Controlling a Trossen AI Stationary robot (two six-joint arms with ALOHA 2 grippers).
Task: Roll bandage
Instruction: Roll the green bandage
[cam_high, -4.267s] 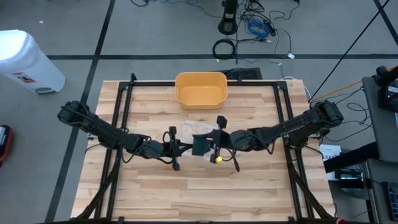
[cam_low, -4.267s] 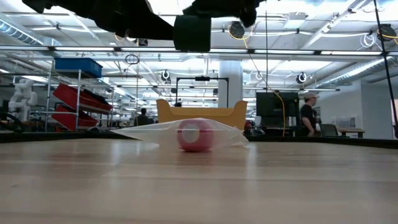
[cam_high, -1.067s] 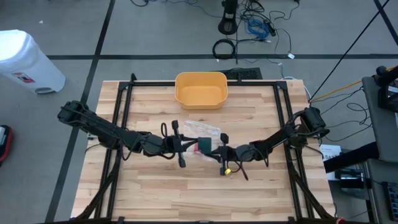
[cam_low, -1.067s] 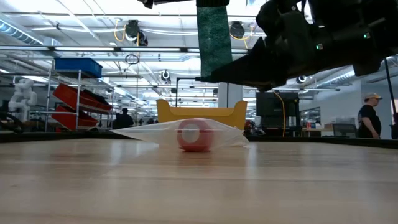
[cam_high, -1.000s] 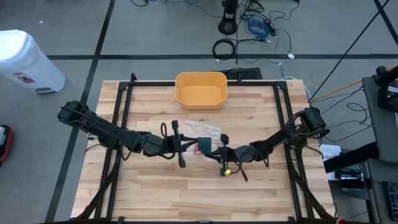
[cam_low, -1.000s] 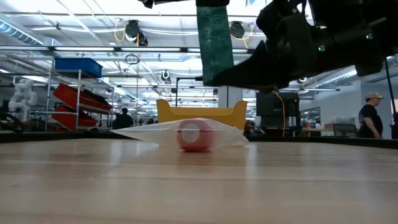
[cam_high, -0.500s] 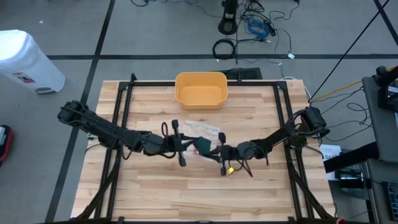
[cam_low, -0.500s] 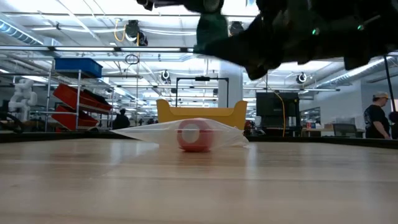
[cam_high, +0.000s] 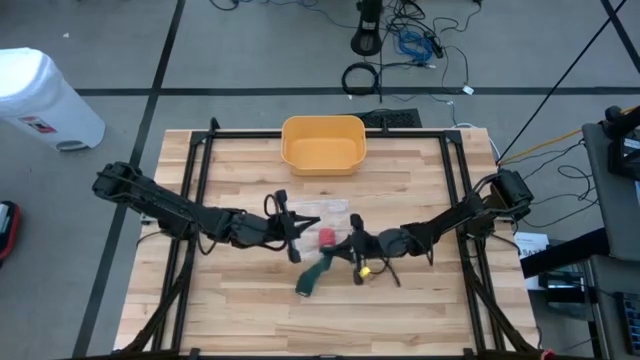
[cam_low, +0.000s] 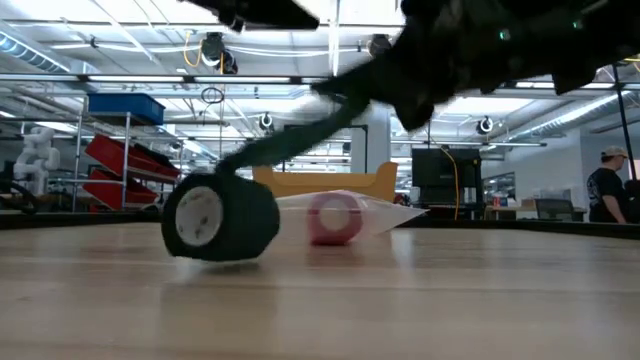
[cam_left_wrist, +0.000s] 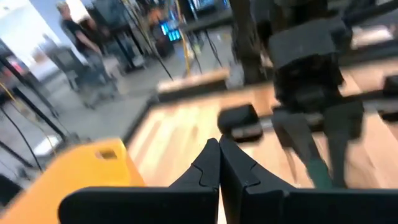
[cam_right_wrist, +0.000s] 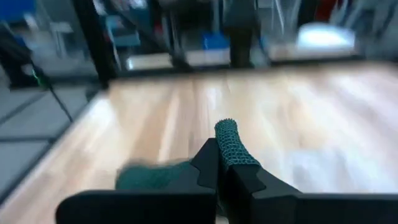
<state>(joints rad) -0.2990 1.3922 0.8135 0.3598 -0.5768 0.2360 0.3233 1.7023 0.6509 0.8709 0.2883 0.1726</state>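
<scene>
Since the earlier frame, the green bandage roll (cam_high: 305, 285) had been dropped from between the two arms onto the wooden table (cam_high: 240, 310), near its front middle, where it was seen lying on its side in the low view (cam_low: 220, 220). A loose green strip (cam_high: 325, 265) was stretched from the roll up to the right gripper (cam_high: 352, 247), whose fingers were closed on its end. The left gripper (cam_high: 300, 227) was held above the table centre with its fingers pressed together on nothing. A red roll (cam_high: 327, 236) in a clear plastic bag (cam_high: 335, 210) was left between the grippers, before the yellow bin (cam_high: 322, 144).
</scene>
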